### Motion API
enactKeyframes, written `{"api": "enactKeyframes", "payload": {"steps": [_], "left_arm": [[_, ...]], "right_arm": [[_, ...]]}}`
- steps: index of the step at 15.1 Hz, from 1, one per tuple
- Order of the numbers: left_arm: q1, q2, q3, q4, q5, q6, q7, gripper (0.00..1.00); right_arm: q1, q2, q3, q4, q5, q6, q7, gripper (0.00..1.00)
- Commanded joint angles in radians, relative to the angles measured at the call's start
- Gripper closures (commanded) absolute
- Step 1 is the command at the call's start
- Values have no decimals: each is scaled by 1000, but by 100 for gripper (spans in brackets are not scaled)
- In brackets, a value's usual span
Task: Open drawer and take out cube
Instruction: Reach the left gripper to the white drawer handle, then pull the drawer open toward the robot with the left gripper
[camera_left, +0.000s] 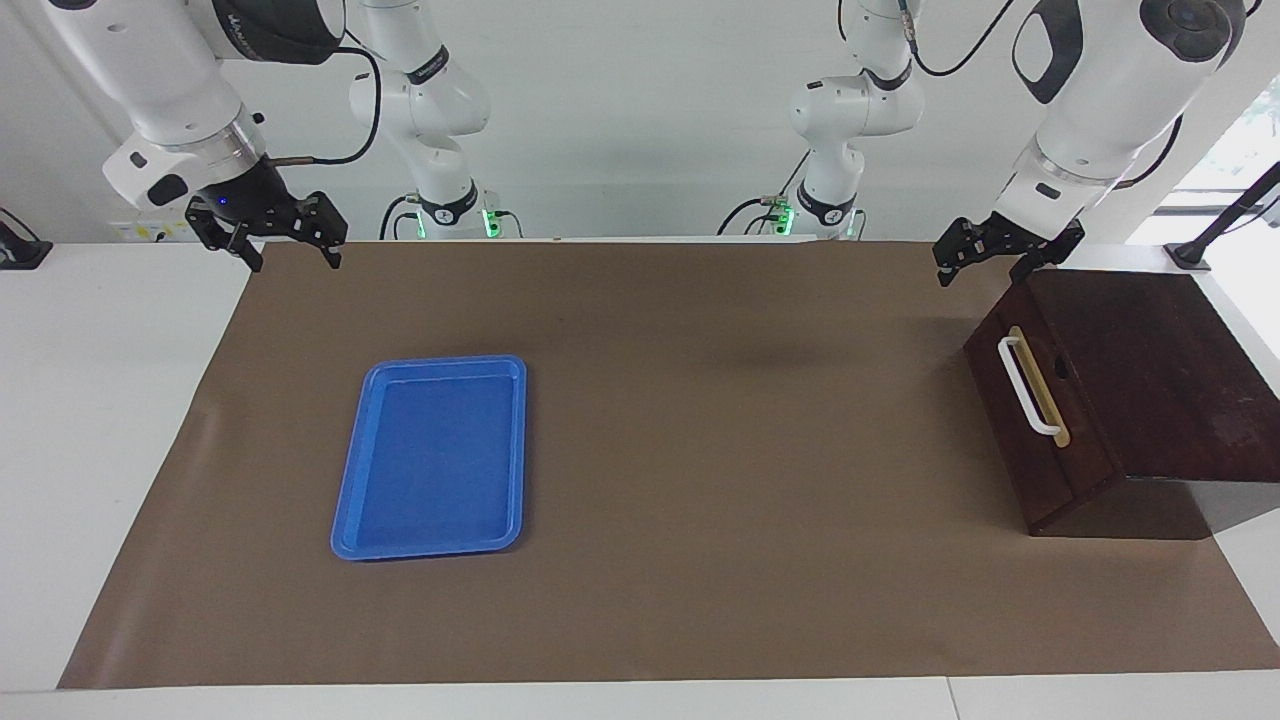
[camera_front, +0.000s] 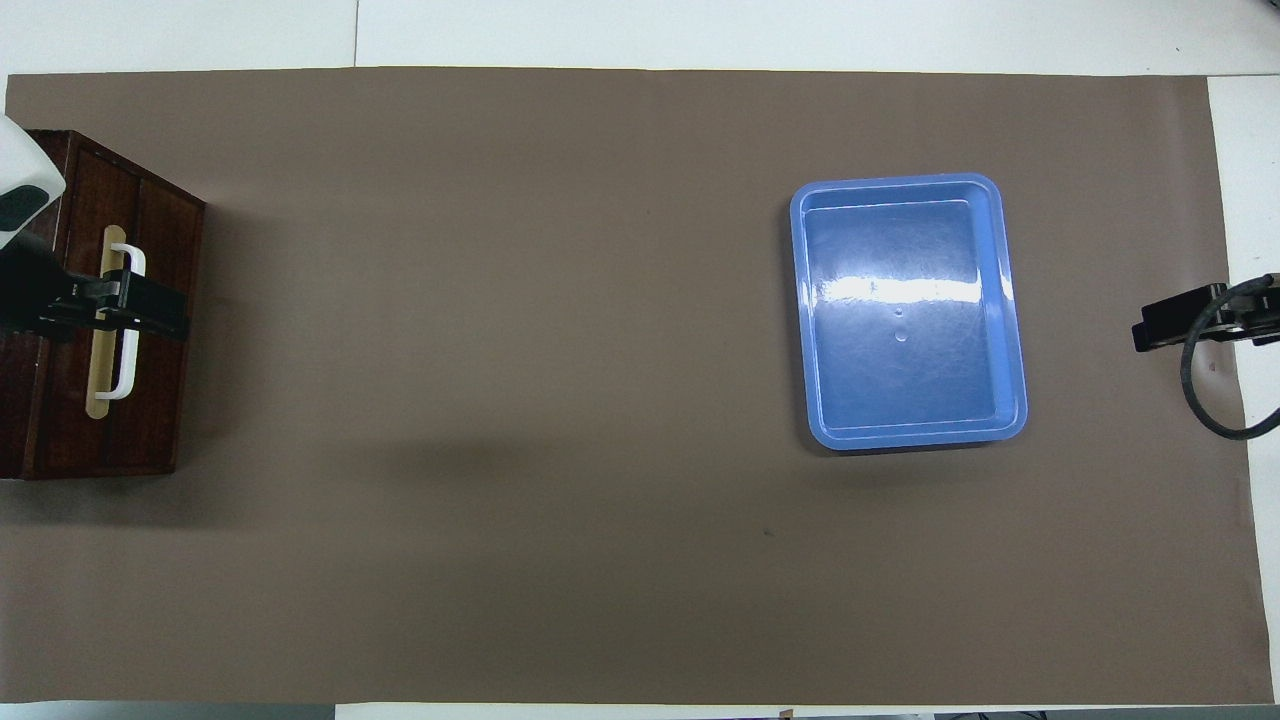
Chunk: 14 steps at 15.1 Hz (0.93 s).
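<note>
Drawer (camera_left: 1035, 395) shut, cube unseen; my left gripper (camera_left: 985, 255) and right gripper (camera_left: 290, 240) hang empty, jaws apart, everything left

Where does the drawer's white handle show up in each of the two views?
Facing view: the white handle is at the picture's right edge area, on the slanted dark drawer front, at the left arm's end of the table.
Overhead view: the handle is at the far left, partly crossed by the raised left gripper.
Shared landmark: the blue tray.
</note>
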Motion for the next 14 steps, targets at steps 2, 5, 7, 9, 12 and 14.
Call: {"api": "enactKeyframes", "payload": {"steps": [2,5,7,9,12,14], "left_arm": [[-4,-15,8,-16,-4,33,16,0],[-8,-27,8,-80,21,143,19,0],[-20,-42,5,-180,126,263,19,0],[-24,-33,0,-257,212,360,19,0],[-34,-4,0,-350,324,499,21,0],[-28,28,2,-384,376,555,25,0]], "right_arm": [[-18,-13,11,-10,-16,-9,-21,0],[-18,-13,11,-10,-16,-9,-21,0],[-18,-13,11,-9,-16,-9,-21,0],[-18,-13,11,-9,-16,-9,-19,0],[-18,-13,11,-10,-16,-9,-19,0],[-12,-13,11,-10,-16,-9,-19,0]]}}
